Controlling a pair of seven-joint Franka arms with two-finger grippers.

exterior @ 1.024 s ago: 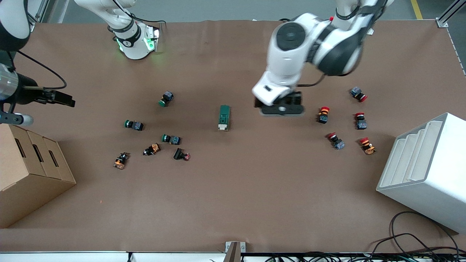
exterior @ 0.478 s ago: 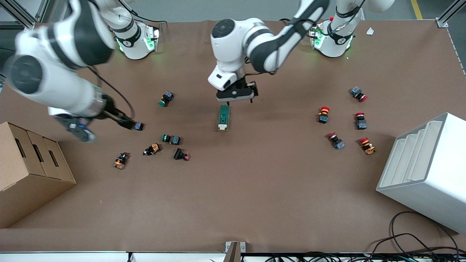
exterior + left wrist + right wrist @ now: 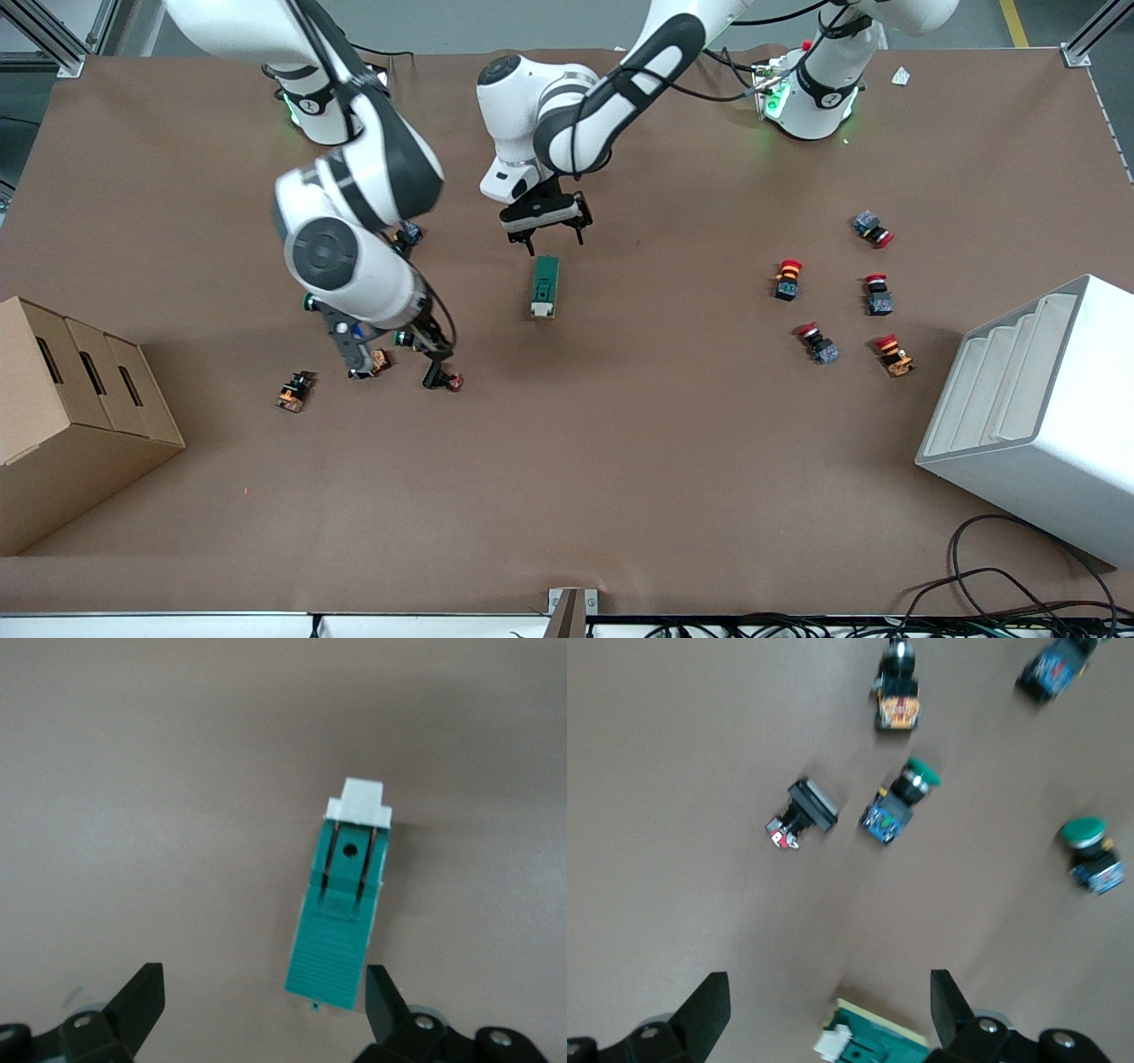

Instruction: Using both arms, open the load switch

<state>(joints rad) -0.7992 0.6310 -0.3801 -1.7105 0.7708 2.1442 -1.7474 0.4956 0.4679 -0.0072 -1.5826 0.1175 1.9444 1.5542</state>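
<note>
Jaws wide open, empty on both: left gripper [image 3: 547,235] at 12 o'clock of dark-green rectangular load switch [image 3: 545,285] mid brown counter [image 3: 620,461]. Left wrist shows its white lever [image 3: 359,803]; right gripper [image 3: 403,354] over green push buttons [image 3: 899,804].

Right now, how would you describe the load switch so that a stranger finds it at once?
Look at the middle of the brown table, just under the left claw, whose fingers are open. There lies the load switch: a long dark-green block with a white end, unlike the small round-capped red and green push buttons around.
</note>
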